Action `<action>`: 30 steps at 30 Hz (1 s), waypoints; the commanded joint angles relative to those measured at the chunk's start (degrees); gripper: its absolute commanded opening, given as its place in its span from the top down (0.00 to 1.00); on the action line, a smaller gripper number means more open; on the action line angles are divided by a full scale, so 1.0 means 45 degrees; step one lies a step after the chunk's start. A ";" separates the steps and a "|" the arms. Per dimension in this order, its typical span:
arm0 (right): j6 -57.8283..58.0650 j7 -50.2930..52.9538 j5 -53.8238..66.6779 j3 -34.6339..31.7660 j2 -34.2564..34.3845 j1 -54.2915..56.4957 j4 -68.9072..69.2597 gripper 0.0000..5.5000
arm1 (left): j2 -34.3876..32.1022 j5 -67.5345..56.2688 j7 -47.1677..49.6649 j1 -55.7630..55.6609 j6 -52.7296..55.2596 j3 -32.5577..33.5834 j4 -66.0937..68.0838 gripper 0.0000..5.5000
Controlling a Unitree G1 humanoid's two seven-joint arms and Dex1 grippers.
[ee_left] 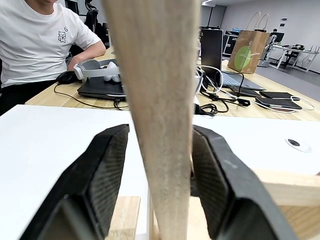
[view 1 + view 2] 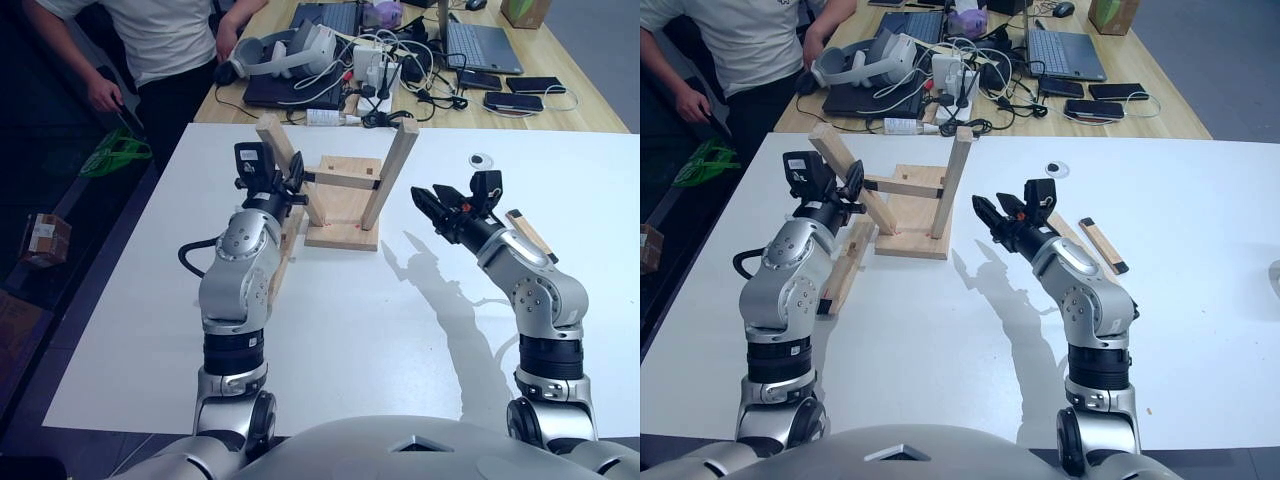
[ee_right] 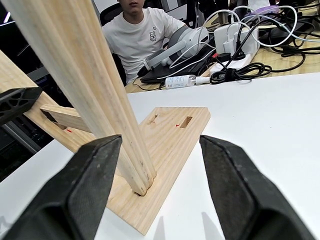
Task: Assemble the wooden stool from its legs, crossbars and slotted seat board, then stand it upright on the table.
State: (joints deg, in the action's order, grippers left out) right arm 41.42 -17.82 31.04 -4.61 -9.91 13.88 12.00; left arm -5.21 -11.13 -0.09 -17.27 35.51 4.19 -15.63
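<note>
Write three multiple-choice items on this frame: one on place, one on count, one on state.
1. Where is the seat board?
A. on the floor
B. flat on the white table
C. on a laptop

2. How many legs stand in it?
A. four
B. one
C. two

3. What state is the right gripper in?
A. open, holding nothing
B. shut on a crossbar
C. shut on a leg

Answers:
1. B: the board lies flat on the tabletop.
2. C: two legs rise from it.
3. A: its fingers are spread, with nothing clamped between them.
</note>
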 commanded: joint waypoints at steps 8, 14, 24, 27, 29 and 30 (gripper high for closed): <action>0.0007 0.0043 -0.0056 -0.0003 -0.0067 0.0063 0.0135 0.46 | -0.0408 -0.1318 0.0090 -0.3525 -0.0515 0.1808 -0.1911 0.61; -0.0055 0.0039 -0.0098 0.0041 -0.0014 0.0232 -0.0002 0.46 | -0.1488 -0.0920 0.0081 -0.5842 0.0172 0.1627 0.0297 0.61; -0.0093 0.0033 -0.0146 0.0133 0.0052 0.0373 -0.0136 0.46 | -0.1213 -0.0445 -0.0532 -0.4487 0.3068 -0.0143 0.3002 0.61; -0.0164 0.0016 -0.0088 0.0063 0.0045 0.0401 -0.0133 0.46 | -0.0487 -0.1191 -0.0500 -0.5192 0.2531 0.0585 0.2400 0.61; -0.0216 -0.0249 0.0275 -0.0223 -0.0046 0.0373 0.0041 0.46 | -0.0253 -0.1597 -0.0469 -0.5713 0.2294 0.1073 0.1992 0.61; -0.0210 -0.0429 0.0532 -0.0413 -0.0110 0.0358 0.0154 0.46 | -0.0210 -0.1759 -0.0462 -0.5902 0.2243 0.1235 0.1833 0.61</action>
State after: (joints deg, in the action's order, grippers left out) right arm 40.77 -18.60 31.77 -4.71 -9.64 14.54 11.46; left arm -6.31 -17.78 -2.46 -41.26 45.57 8.02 -5.73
